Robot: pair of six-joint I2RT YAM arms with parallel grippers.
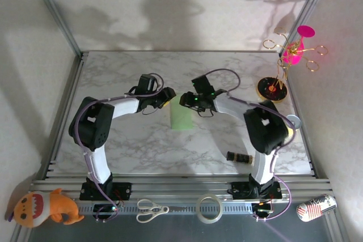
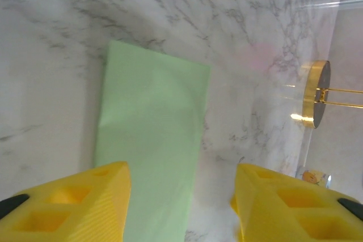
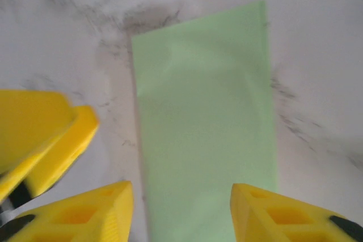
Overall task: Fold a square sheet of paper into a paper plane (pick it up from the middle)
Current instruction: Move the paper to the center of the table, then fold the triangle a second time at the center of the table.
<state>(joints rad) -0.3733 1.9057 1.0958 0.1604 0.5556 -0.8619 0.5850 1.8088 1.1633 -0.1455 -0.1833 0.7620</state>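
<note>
Marble table (image 1: 142,143) lies open past both long edges of the square sheet of paper (image 2: 153,123), a flat, narrow, light green rectangle lying just below and ahead of the left gripper (image 2: 180,196) and the right gripper (image 3: 181,211), whose fingers stand apart, gripping nothing.

Light green paper (image 3: 207,128): long rectangle, flat on white marble table (image 3: 317,55), faint soft creases, upper corners sharp, lower end cut off by frame. Right gripper (image 3: 178,196) at bottom edge, yellow fingers (image 3: 85,213) spread wide, paper lying between them, not pinched. Left gripper (image 3: 79,120) at left edge, blurred, over bare marble beside paper.
</note>
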